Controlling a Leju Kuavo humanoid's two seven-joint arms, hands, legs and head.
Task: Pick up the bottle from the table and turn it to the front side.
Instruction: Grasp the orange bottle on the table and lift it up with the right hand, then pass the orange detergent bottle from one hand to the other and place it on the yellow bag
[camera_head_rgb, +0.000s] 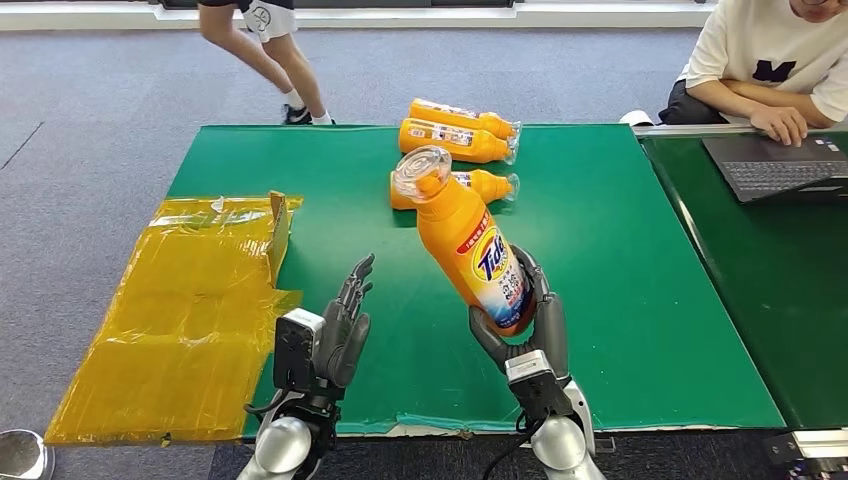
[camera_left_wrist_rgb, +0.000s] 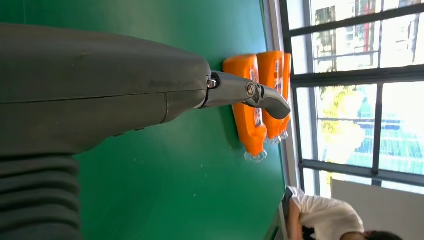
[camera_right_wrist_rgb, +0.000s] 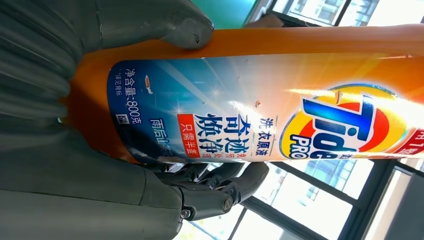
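Centre frame: right hand (camera_head_rgb: 528, 325) grips bottle (camera_head_rgb: 470, 245) by its base, lifted off table (camera_head_rgb: 640, 300), label facing camera.
Left hand (camera_head_rgb: 335, 330) lower left, fingers spread, holding nothing; three bottles (camera_head_rgb: 455, 140) lie behind.

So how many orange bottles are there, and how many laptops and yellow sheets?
Orange bottles: 4, one held up by the right hand, three lying on the table
Laptops: 1
Yellow sheets: 1
Total: 6
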